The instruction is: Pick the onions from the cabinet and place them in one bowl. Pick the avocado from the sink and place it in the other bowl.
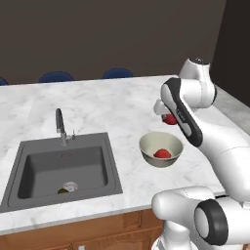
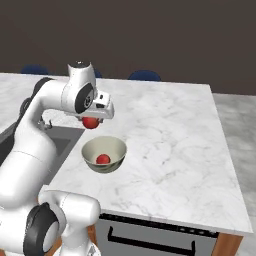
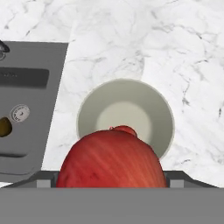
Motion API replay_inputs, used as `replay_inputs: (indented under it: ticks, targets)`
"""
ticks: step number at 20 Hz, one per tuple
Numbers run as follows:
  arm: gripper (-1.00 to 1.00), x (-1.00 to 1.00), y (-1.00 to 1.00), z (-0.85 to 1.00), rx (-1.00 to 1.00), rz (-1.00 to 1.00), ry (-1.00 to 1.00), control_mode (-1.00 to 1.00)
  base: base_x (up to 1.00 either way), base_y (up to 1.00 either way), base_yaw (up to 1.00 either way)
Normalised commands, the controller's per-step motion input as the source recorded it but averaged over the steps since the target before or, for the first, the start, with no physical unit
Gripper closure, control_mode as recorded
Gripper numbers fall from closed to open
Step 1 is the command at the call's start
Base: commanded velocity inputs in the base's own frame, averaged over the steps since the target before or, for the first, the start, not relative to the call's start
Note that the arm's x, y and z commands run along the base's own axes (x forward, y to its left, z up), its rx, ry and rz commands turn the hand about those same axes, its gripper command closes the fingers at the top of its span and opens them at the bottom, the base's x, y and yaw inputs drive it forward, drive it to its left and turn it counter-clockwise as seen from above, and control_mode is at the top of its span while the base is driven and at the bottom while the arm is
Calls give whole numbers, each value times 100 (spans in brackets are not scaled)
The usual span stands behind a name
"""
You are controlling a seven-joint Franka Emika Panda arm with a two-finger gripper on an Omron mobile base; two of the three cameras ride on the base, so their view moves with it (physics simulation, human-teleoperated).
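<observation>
Two red onions are seen: one onion (image 2: 103, 159) lies inside the bowl (image 2: 116, 147) on the marble counter (image 2: 170, 130), and a second onion (image 2: 90, 122) is held in the gripper (image 2: 92, 121) above and slightly behind that bowl. In the left base view the held onion (image 1: 169, 119) is found right of centre, partly hidden behind the arm, with the gripper (image 1: 168, 117) closed around it; the bowl (image 1: 146, 145) sits below it, at the centre right of the frame, with the other onion (image 1: 162, 154) resting at its bottom. In the hand view the gripped onion (image 3: 112, 161) takes up the lower middle of the frame, the fingers being seen on either side of it, and the bowl (image 3: 127, 109) is seen directly beneath, with a small part of the second onion (image 3: 124, 129) showing just past the top of the held one.

The sink (image 1: 29, 146) is set in the counter at the lower left of the left base view, with its faucet (image 1: 60, 124) at the back rim. Near the drain, at the front of the basin, the avocado (image 1: 62, 191) is seen as a small dark lump; in the hand view the avocado (image 3: 4, 126) appears at the left edge, beside the round drain (image 3: 19, 113).

No brand, label or readable writing is found; the marks on the drain are too small to be read.
</observation>
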Motion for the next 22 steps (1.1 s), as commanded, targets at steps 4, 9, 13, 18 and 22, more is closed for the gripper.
replay_inputs:
  ticks: [4,9,13,18,22]
  targets:
    - [100,18,0,-42,-1,1,12,-100,0,0,0]
    - [100,12,0,-44,-2,0,15,-100,0,0,0]
    - [100,25,0,-38,0,0,13,-100,0,0,0]
    - [100,33,-3,-22,0,0,5,-100,0,0,0]
    - [100,35,-3,-24,0,0,1,-100,0,0,0]
